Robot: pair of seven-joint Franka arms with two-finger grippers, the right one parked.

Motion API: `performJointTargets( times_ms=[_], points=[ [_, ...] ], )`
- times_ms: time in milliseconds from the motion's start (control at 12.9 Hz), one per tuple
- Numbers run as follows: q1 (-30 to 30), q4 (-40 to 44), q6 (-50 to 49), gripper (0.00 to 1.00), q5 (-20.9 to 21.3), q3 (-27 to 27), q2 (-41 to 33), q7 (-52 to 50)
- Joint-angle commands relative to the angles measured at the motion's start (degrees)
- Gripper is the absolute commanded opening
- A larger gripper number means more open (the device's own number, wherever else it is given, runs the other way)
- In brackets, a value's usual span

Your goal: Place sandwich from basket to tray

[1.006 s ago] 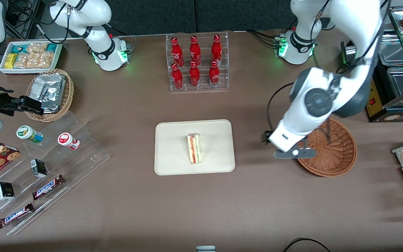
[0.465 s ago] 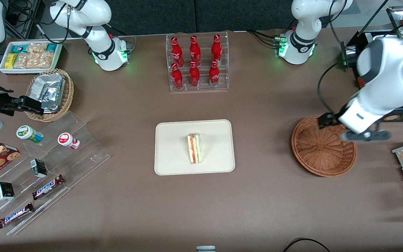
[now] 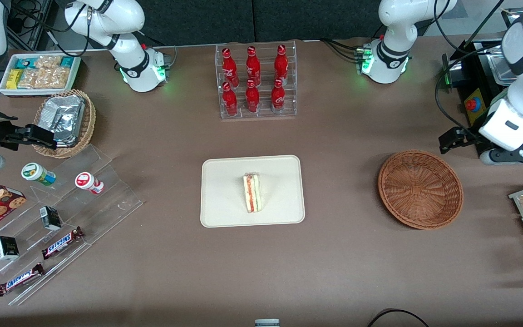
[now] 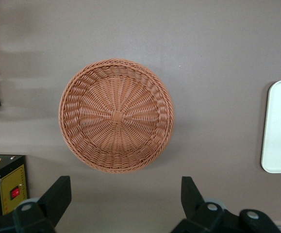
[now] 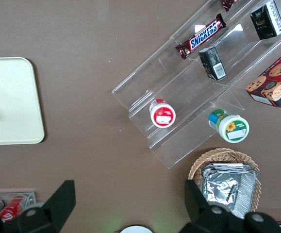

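The left arm is raised at the right edge of the front frame, its gripper (image 4: 123, 194) empty with fingers (image 4: 57, 196) spread wide, high above the table. The flat cream tray (image 3: 225, 200) lies at centre; the round woven wicker basket (image 3: 420, 189) lies centre-right. The triangular white-bread sandwich (image 3: 252, 192), red and green layers showing, lies on the tray.

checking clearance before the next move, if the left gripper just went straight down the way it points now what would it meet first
Probably the basket. The left gripper, fingers open and empty, points down at the basket from high above. Depth is hard to judge here.
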Motion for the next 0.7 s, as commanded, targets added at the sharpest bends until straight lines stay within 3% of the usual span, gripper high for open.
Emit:
performJointTargets(
  times_ms=[0, 232, 465, 619],
  points=[
    [2.23, 5.53, -4.49, 1.0, -0.79, -0.48, 0.62, 0.64],
    [-0.28, 6.77, -5.03, 1.0, -0.79, 1.88, 0.62, 0.64],
    [-13.18, 6.78, -4.94, 1.0, -0.79, 14.86, 0.71, 0.55],
    [-17.25, 6.78, -4.94, 1.0, -0.79, 18.93, 0.71, 0.55]
  ],
)
